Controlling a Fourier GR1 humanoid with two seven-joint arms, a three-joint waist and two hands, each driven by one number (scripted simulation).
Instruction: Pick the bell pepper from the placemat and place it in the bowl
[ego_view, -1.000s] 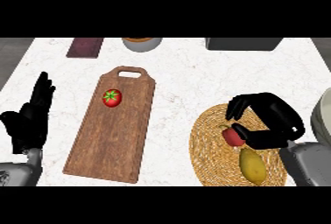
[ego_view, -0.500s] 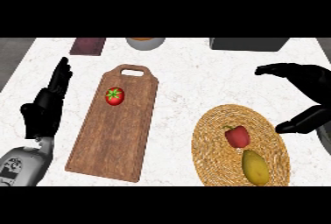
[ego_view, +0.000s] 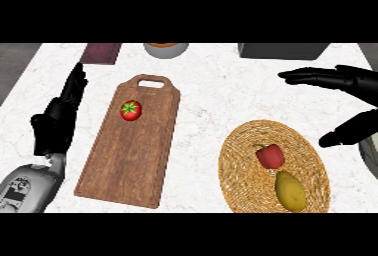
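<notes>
Counter (ego_view: 221, 85): white marble, under board (ego_view: 125, 160) and placemat (ego_view: 240, 180).
Pepper (ego_view: 270, 156): red, lying on placemat, untouched.
My right hand (ego_view: 353, 80): spread, grasping nothing, up-right of placemat, apart.
My left hand (ego_view: 56, 124): released, resting at left edge.

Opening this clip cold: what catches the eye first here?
The long wooden cutting board runs through the centre-left, a red tomato near its handle end. At lower right a round woven placemat carries the red bell pepper, untouched. The right hand hangs open off the placemat's upper right, holding nothing; the left hand rests open at the left edge.
</notes>
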